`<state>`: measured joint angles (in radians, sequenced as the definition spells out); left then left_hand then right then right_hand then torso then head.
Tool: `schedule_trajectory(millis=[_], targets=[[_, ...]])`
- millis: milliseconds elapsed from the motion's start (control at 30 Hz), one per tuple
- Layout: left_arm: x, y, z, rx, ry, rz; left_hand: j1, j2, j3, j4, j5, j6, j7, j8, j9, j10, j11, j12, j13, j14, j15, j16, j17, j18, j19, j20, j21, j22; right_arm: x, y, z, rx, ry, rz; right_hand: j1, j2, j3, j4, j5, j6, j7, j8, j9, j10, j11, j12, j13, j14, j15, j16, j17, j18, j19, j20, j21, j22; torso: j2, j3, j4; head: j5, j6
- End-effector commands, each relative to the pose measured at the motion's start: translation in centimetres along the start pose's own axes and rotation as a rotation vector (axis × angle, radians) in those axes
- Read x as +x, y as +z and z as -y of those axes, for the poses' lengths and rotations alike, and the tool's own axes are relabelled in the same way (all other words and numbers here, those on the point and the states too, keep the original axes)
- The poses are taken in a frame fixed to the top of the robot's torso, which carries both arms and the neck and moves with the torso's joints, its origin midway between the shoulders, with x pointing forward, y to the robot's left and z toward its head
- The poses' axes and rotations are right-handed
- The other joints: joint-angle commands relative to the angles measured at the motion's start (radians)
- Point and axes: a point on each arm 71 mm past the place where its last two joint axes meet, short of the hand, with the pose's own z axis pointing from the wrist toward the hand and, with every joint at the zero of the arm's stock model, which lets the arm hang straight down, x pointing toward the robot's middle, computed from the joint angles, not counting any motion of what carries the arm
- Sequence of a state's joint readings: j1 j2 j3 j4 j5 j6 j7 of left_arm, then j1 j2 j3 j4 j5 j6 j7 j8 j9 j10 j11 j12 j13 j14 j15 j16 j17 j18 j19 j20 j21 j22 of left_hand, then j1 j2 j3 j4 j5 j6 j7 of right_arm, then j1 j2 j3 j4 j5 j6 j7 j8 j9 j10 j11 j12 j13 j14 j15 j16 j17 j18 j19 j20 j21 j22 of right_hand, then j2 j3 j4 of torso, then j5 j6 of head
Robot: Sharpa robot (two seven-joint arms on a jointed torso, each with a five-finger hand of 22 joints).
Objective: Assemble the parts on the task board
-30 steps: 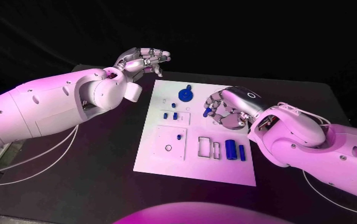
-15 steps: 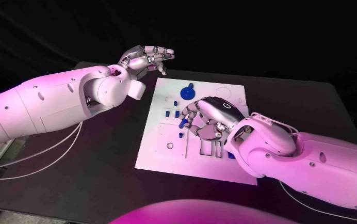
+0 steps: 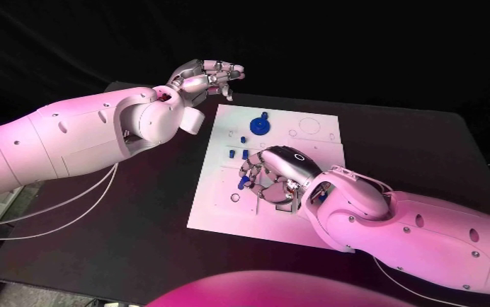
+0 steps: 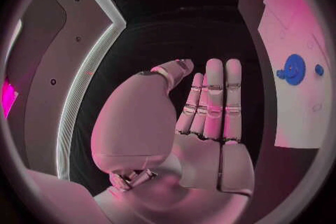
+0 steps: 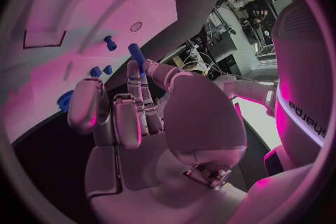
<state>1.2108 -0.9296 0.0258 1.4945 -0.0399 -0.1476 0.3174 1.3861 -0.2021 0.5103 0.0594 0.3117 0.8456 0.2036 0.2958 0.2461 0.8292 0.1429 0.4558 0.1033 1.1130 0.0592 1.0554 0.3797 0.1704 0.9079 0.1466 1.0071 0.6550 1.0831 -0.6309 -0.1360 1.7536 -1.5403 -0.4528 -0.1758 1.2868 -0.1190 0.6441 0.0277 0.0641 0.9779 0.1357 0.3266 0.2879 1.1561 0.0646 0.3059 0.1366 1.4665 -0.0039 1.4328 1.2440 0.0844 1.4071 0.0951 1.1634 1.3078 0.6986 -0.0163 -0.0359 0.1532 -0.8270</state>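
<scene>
Your right hand (image 3: pixel 272 177) hangs low over the middle of the white task board (image 3: pixel 214 216), pinching a small blue peg (image 5: pixel 135 54) by its upper end between thumb and a fingertip, its other fingers loosely curled beside it. Treat that peg as light, rigid plastic: it will likely not bend or crush, but its smooth round side looks slippery, and it is short enough to tilt in the pinch, so take it across the shaft near the top and leave the lower end free for a socket. Your left hand (image 3: pixel 209 78) is raised beyond the board's far-left corner, partly open, fingers loosely curled and holding nothing. For the count, you have one blue gear (image 3: pixel 260 124) lying flat near the board's far edge; it should lift best by its rim. There are four small blue pieces on the board: a pair (image 3: pixel 239 154) side by side, a single one (image 3: pixel 242 138) between them and the gear, and one on the plate by the held peg. With the held peg, that makes six blue parts; your right arm covers the board's near right part, so there may be more.
</scene>
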Motion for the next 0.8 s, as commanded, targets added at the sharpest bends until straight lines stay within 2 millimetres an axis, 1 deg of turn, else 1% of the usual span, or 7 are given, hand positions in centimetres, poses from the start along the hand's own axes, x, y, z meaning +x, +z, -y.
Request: schedule_trajectory(millis=[33,100,200,400,533,633,800], targets=[[0.2,0.1,0.1,0.004,-0.01,-0.018,-0.012,0.0,-0.006,-0.001,-0.003,-0.006,0.0,0.004,-0.001,-0.008,0.002,0.006,0.002,-0.007,0.003,0.005,-0.001,0.014,0.002,0.009,0.0,0.0,0.5,0.1,-0.1,-0.015,0.004,-0.034,0.004,0.006,0.003,-0.004,0.006,0.001,-0.005,0.046,0.072,0.005,-0.002,-0.005,0.001,0.039,-0.009,0.003,0.0,-0.003,0.001,-0.003,-0.002,0.108,0.0,-0.0007,-0.0002,0.001,0.0],[0.2,0.1,0.0,0.003,-0.01,-0.017,-0.012,0.0,-0.006,-0.001,-0.003,-0.006,0.0,0.004,-0.001,-0.008,0.002,0.006,0.002,-0.007,0.003,0.005,-0.001,0.014,0.002,0.009,0.0,0.0,0.8,0.1,-0.1,-0.016,0.008,-0.039,0.004,0.006,0.003,-0.005,0.006,0.001,-0.005,0.047,0.072,0.005,-0.002,-0.005,0.001,0.039,-0.009,0.003,-0.001,-0.003,0.002,-0.003,-0.002,0.108,0.0,0.0001,-0.0009,0.003,-0.001],[0.2,0.1,0.0,0.002,-0.01,-0.017,-0.012,0.0,-0.006,-0.001,-0.003,-0.006,0.0,0.004,-0.001,-0.008,0.002,0.006,0.002,-0.007,0.003,0.005,-0.001,0.014,0.002,0.009,0.0,0.0,1.3,0.2,-0.2,-0.018,0.017,-0.048,0.005,0.006,0.003,-0.006,0.007,0.001,-0.005,0.047,0.072,0.006,-0.002,-0.005,0.001,0.039,-0.009,0.003,-0.001,-0.002,0.001,-0.004,-0.003,0.108,0.0,0.001,0.0004,0.006,-0.003],[0.2,0.0,0.0,0.002,-0.01,-0.017,-0.012,0.0,-0.006,-0.001,-0.003,-0.006,0.0,0.004,-0.001,-0.008,0.002,0.006,0.002,-0.007,0.003,0.005,-0.001,0.014,0.002,0.009,0.0,0.0,2.0,0.3,-0.2,-0.018,0.027,-0.057,0.006,0.007,0.003,-0.007,0.008,0.001,-0.004,0.047,0.073,0.006,-0.002,-0.005,0.002,0.039,-0.009,0.002,-0.002,-0.003,0.001,-0.004,-0.003,0.108,0.001,0.0005,0.0026,0.007,-0.006],[0.1,0.0,0.0,0.001,-0.01,-0.015,-0.013,0.0,-0.007,-0.001,-0.003,-0.009,0.001,0.004,-0.002,-0.009,0.002,0.007,0.002,-0.007,0.003,0.006,-0.001,0.014,0.002,0.009,-0.001,0.0,2.3,0.3,-0.1,-0.016,0.031,-0.062,0.006,0.007,0.003,-0.007,0.008,0.001,-0.004,0.047,0.073,0.006,-0.002,-0.005,0.002,0.039,-0.009,0.002,-0.002,-0.003,0.001,-0.004,-0.003,0.108,0.0,0.0001,0.0005,0.009,-0.007],[0.1,0.0,0.0,0.001,-0.009,-0.015,-0.013,-0.001,-0.007,-0.001,-0.003,-0.01,0.001,0.003,-0.002,-0.01,0.002,0.008,0.002,-0.007,0.003,0.006,-0.001,0.014,0.002,0.009,-0.001,0.0,2.5,0.3,-0.1,-0.015,0.033,-0.066,0.006,0.007,0.004,-0.008,0.008,0.0,-0.004,0.048,0.074,0.006,-0.002,-0.006,0.002,0.039,-0.009,0.003,-0.001,-0.003,0.001,-0.004,-0.003,0.108,0.0,0.0007,0.0005,0.011,-0.007],[0.1,0.0,0.0,0.0,-0.009,-0.015,-0.013,-0.001,-0.008,-0.001,-0.003,-0.015,0.002,0.002,-0.003,-0.011,0.003,0.01,0.002,-0.007,0.003,0.007,-0.002,0.014,0.002,0.009,-0.002,-0.001,2.9,0.4,0.0,-0.017,0.026,-0.074,0.007,0.007,0.004,-0.009,0.009,0.0,-0.004,0.048,0.074,0.006,-0.002,-0.006,0.002,0.039,-0.009,0.002,-0.002,-0.002,0.001,-0.004,-0.004,0.107,0.0,0.0004,0.0006,0.012,-0.007]])
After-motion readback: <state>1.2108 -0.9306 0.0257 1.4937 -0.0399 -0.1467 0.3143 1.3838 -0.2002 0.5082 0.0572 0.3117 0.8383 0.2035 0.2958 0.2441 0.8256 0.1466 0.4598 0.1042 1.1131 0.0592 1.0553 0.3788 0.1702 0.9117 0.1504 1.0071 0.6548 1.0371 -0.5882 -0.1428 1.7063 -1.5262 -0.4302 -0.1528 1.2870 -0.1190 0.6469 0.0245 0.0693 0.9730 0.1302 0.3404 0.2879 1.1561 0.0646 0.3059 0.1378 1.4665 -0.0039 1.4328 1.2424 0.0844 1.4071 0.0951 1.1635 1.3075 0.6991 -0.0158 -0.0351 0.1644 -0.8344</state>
